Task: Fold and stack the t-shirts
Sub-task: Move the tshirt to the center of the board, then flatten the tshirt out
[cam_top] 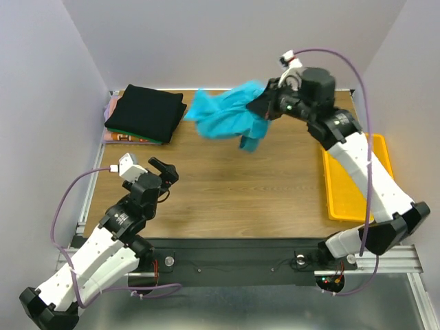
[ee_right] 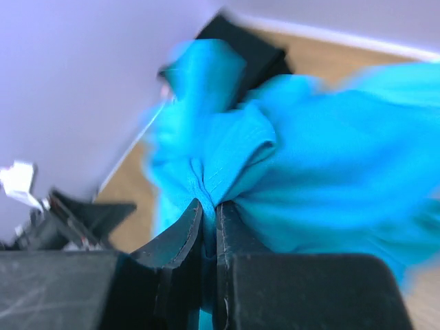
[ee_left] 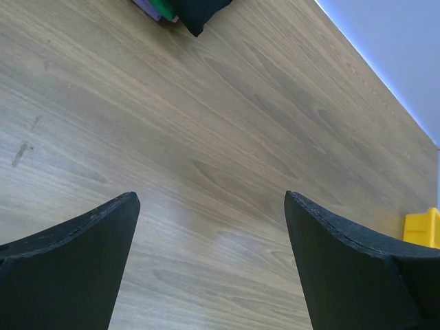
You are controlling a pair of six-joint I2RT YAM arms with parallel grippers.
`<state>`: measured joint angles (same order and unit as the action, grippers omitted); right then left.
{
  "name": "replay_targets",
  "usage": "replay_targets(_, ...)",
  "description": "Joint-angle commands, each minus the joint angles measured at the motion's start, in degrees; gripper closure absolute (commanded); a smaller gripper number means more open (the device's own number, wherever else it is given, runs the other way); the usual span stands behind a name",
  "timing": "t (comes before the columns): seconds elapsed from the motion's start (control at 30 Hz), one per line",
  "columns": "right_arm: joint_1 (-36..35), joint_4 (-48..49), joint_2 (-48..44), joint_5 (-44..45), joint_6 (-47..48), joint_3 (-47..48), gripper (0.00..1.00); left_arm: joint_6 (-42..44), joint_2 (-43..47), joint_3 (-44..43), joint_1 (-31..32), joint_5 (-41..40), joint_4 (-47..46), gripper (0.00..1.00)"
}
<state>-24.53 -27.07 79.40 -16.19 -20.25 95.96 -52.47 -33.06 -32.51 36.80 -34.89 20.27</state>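
The turquoise t-shirt (cam_top: 227, 113) hangs bunched in the air at the back middle of the table, held by my right gripper (cam_top: 265, 103). In the right wrist view the right gripper (ee_right: 210, 206) is shut on a fold of the turquoise t-shirt (ee_right: 309, 158). The folded stack (cam_top: 144, 113), black on top with green and pink-orange edges, lies at the back left; its corner shows in the left wrist view (ee_left: 196, 12). My left gripper (cam_top: 165, 170) is open and empty over bare wood at the front left, also seen in its wrist view (ee_left: 210, 199).
A yellow plastic tray (cam_top: 347, 182) lies along the right edge of the wooden table (cam_top: 227, 192), under the right arm; its corner shows in the left wrist view (ee_left: 423, 227). Walls close in the back and both sides.
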Motion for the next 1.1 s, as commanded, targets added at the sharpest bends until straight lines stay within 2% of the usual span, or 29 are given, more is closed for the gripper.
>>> replay_targets(0.0, -2.1, -2.3, 1.7, 0.3, 2.7, -3.6, 0.95, -5.3, 2.1, -2.5, 0.2, -2.7, 4.5, 0.02)
replay_targets(0.03, -2.1, -2.3, 0.9, 11.4, 0.7, -6.2, 0.88, -6.1, 2.6, -2.4, 0.2, -2.8, 5.9, 0.02)
replay_targets(0.1, -2.1, -2.5, -0.3, 24.5, -2.2, -14.2, 0.63, -8.4, 3.1, -2.2, 0.2, -3.4, 7.2, 0.01)
replay_targets(0.13, -2.0, -2.5, -0.6, 33.9, -2.9, -16.7, 0.27, -9.0, 3.5, -2.2, 0.2, -3.6, 7.8, 0.02)
replay_targets(0.17, -2.0, -2.8, -1.3, 36.9, -3.5, -18.8, 0.09, -9.2, 3.6, -2.0, 0.2, -3.7, 8.3, 0.01)
replay_targets(0.2, -2.0, -2.7, -1.7, 38.5, -3.7, -21.3, 0.0, -9.5, 3.6, -1.9, 0.2, -3.5, 8.3, 0.02)
replay_targets(0.37, -2.0, -2.8, -4.9, 39.0, -6.5, -31.4, 0.0, -10.6, 2.1, -0.1, 0.2, -3.1, 7.0, 0.02)
replay_targets(0.53, -2.1, -2.6, -9.4, 28.6, -7.6, -39.3, 0.0, -9.9, -4.1, 0.8, 0.2, -1.4, 5.7, 0.02)
replay_targets(0.63, -3.6, -1.1, -12.1, 25.9, -9.7, -44.1, 0.0, -8.4, -7.8, 3.1, 0.2, 2.6, 1.5, 0.01)
replay_targets(0.8, -11.5, -0.1, -12.8, 24.6, -13.0, -49.5, 0.0, -3.7, -14.9, 6.0, 0.1, 14.0, -6.8, 0.02)
replay_targets(0.9, -14.7, 0.0, -12.9, 25.1, -15.1, -51.2, 0.0, -3.0, -20.7, 5.7, 0.3, 16.2, -10.0, 0.02)
replay_targets(1.07, -15.2, -0.1, -16.5, 25.5, -18.9, -56.5, 0.0, -0.6, -31.1, 3.0, 0.3, 18.0, -13.7, 0.02)
